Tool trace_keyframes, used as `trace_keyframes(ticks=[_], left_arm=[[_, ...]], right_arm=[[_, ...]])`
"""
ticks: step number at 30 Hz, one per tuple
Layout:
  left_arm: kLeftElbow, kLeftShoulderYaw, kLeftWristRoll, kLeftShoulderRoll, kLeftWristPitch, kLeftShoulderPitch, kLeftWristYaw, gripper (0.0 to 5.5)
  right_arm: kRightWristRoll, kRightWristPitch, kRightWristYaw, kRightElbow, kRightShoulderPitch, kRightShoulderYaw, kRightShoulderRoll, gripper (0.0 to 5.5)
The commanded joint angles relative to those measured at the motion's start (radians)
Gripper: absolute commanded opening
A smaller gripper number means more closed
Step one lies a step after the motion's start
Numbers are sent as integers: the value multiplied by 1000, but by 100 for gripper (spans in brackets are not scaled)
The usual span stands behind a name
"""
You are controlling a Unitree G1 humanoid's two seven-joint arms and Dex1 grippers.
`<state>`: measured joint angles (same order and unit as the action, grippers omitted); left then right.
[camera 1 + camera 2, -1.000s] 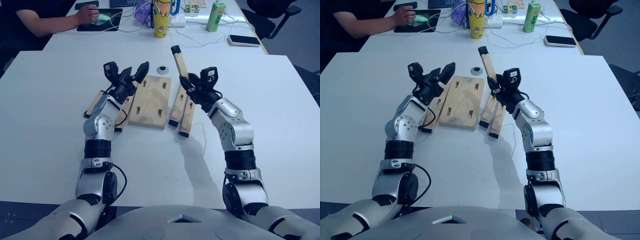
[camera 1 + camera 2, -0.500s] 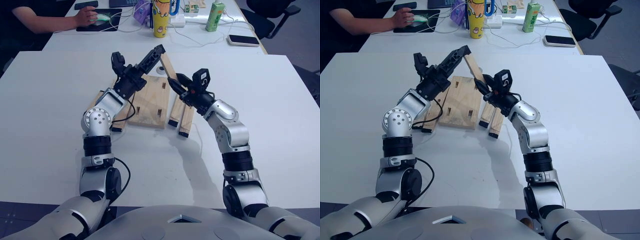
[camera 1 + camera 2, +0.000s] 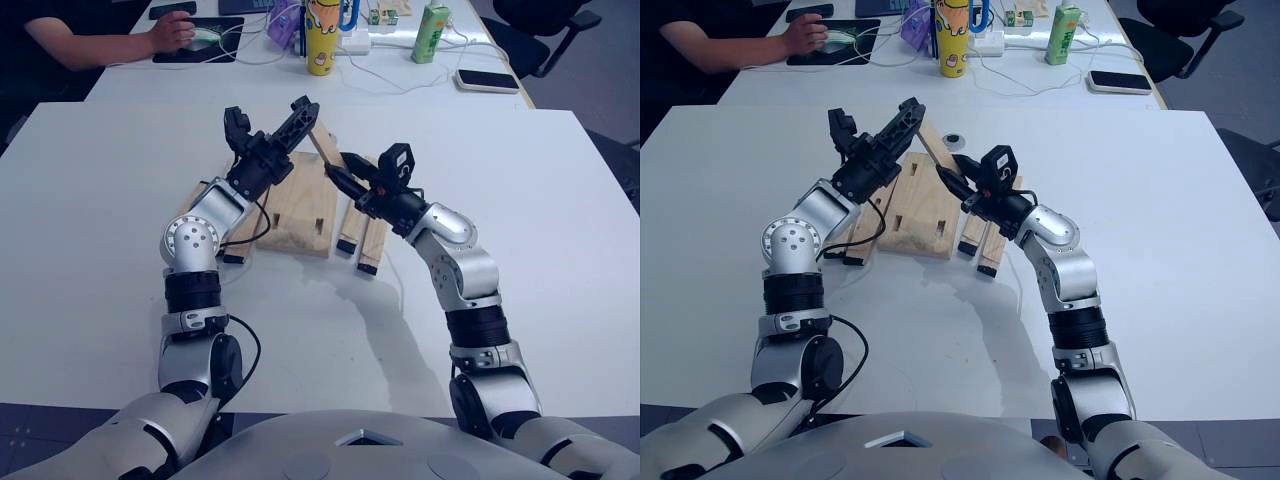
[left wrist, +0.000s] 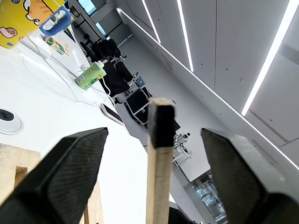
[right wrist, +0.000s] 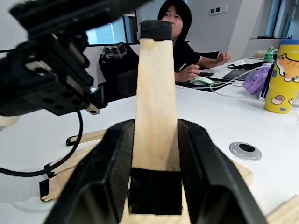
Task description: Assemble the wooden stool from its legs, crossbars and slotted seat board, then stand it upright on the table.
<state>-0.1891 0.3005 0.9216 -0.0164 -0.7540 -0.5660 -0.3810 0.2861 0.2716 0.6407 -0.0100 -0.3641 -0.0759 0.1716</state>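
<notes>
Left eye view showed the right gripper [image 3: 338,175] just above frame centre, jaws pinching the lower end of a leg [image 3: 324,146] and tilting it up-left, probably to offer its capped tip to the left gripper [image 3: 270,118], whose jaws stood spread on either side of that tip without touching it, likely set for a handover or a two-armed hold. Below them the seat board [image 3: 300,215] lay flat on the table [image 3: 100,200], slots up, seemingly ready for legs, with other sticks [image 3: 368,235] just beside it at right. No writing was seen on the wood; along the top edge a yellow cup [image 3: 322,40] bore a cartoon, a green carton [image 3: 432,30] print too small to read
</notes>
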Motion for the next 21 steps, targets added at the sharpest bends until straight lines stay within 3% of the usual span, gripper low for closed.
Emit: trace_keyframes(ticks=[1, 16, 21], left_arm=[[-10, -1, 2, -14, -16, -25, 0, 285], [-6, 8, 2, -16, -23, -21, -11, 62], [-10, 10, -10, -18, 2, -19, -25, 45]], right_arm=[[-39, -58, 12, -4, 7, -25, 26, 132], [-93, -155, 6, -61, 1, -46, 57, 132], [-84, -163, 1, -78, -10, -34, 59, 132]])
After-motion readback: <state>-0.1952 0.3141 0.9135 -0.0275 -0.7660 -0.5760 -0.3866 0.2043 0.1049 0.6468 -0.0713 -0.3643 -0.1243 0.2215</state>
